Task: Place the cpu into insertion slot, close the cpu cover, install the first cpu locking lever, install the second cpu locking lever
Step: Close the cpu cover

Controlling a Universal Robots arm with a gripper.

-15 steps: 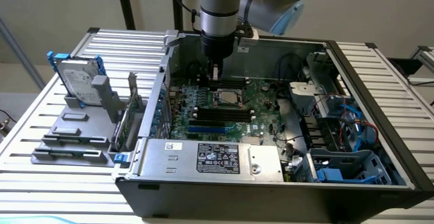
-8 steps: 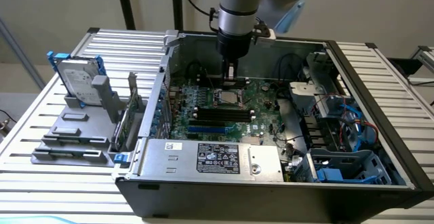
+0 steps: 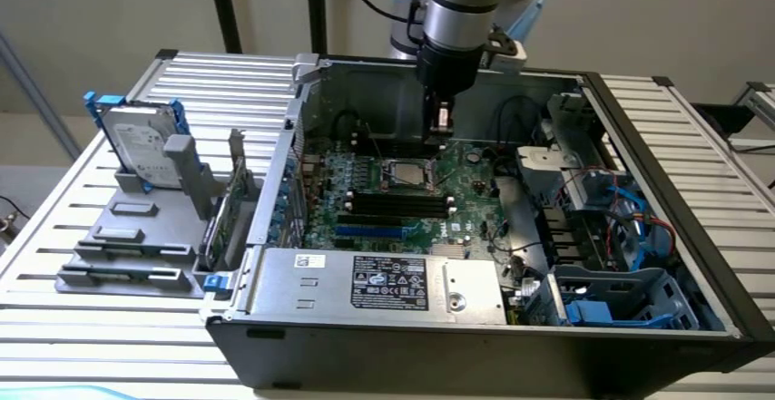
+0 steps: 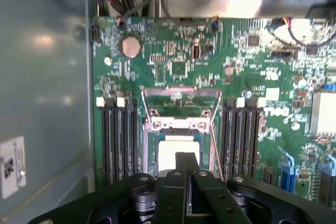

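Note:
The insertion slot (image 4: 178, 132) lies between the black memory slots on the green motherboard, and in the exterior view it is the dark square socket (image 3: 406, 175). The cpu (image 4: 167, 153), pale and square, rests inside it. The cpu cover (image 4: 181, 94) is swung up and open past the socket's far edge. Thin wire locking levers (image 4: 213, 148) stand loose along the socket's sides. My gripper (image 4: 186, 162) hovers just above the cpu with its black fingers pressed together and nothing between them. In the exterior view the gripper (image 3: 440, 128) hangs inside the case, slightly behind the socket.
The open computer case (image 3: 678, 191) sits on a slatted metal table. A silver power supply (image 3: 387, 282) lies at the case's front, with blue drive bays (image 3: 618, 296) at the exterior view's right. A hard drive (image 3: 140, 141) stands in a grey holder at the left. Memory slots (image 4: 118, 140) flank the socket.

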